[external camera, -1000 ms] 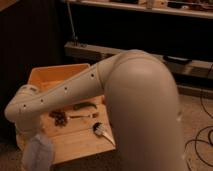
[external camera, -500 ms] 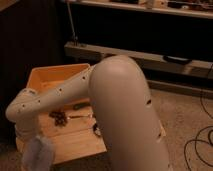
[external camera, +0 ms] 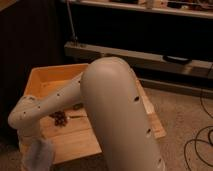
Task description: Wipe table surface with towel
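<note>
A low wooden table (external camera: 75, 141) with an open orange bin at its back left stands at the left centre. A pale grey-blue towel (external camera: 39, 154) hangs at the table's front left corner. My white arm reaches from the right foreground down to the left, and its gripper end (external camera: 31, 136) sits just above the towel, touching or almost touching it. The arm's big upper link (external camera: 120, 115) hides the middle of the table.
A dark brown clump (external camera: 60, 118) and a small dark object (external camera: 77, 106) lie on the table beside the forearm. A long dark shelf unit (external camera: 150, 55) runs along the back. Black cables (external camera: 200, 145) lie on the carpet at the right.
The arm's upper link has swung left and closer, covering the table's middle and the pale object that lay there, and baring the table's right edge. The gripper end and the towel stay at the front left corner.
</note>
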### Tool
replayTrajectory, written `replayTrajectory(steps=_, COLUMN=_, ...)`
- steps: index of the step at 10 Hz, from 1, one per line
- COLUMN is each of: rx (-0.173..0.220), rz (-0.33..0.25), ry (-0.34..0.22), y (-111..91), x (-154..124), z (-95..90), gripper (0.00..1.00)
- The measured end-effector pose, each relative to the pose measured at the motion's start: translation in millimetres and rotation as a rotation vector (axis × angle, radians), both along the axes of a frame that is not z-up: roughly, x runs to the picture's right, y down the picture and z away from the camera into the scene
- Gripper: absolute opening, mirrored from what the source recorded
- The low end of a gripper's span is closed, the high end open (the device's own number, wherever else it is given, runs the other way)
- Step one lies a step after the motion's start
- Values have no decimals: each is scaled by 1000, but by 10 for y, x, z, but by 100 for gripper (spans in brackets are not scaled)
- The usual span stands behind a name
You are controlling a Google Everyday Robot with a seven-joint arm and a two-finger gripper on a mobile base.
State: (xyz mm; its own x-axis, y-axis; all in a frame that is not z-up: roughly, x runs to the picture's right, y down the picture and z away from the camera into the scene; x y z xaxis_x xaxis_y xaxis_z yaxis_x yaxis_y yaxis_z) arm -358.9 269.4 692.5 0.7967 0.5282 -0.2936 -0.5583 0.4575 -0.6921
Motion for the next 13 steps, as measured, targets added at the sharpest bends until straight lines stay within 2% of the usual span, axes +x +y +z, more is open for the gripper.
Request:
replayTrajectory(steps=2, rx=34, rz=5, ry=31, y=51, x=15, z=65, gripper=65)
replayTrajectory(steps=5, rx=49, rz=8, ry=71, y=173, x=7, z=221, gripper=65)
replayTrajectory(steps=8, rx=7, rz=2, ry=80, y=189, x=-50, z=291, gripper=65)
replayTrajectory(steps=11, rx=-10, rz=-10, ry=95, y=240, x=-60, z=340, gripper=65)
replayTrajectory(steps=12, rx=-13, rz=-16, ry=101, y=263, x=-59, z=356, gripper=60)
replayTrajectory(steps=13, rx=-15, rz=-20, ry=124, y=280, x=-36, z=384, gripper=48)
